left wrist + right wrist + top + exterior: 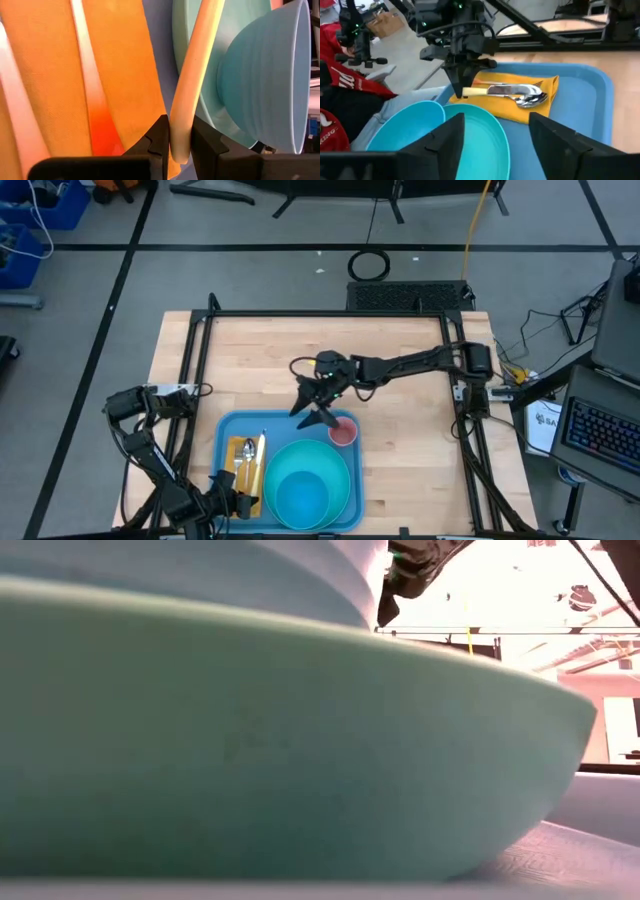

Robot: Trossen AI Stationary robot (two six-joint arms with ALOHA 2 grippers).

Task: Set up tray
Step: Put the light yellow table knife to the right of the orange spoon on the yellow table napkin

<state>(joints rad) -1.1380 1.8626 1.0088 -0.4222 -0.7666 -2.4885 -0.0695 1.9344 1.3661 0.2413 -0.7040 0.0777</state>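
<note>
A large blue plastic tray (226, 442), rounded at the corners with a raised rim, lies flat at lower centre of the overhead frame.

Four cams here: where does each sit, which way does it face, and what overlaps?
High: overhead, straight down on the tray; both arms show.
Low: tabletop level, filled by the turquoise plate; an arm shows above.
Left wrist: looks past the left pincer, shut on a pale utensil handle.
Right wrist: looks past the open right pincer toward the left arm.
Shared: the orange napkin appears in the high and both wrist views.
</note>
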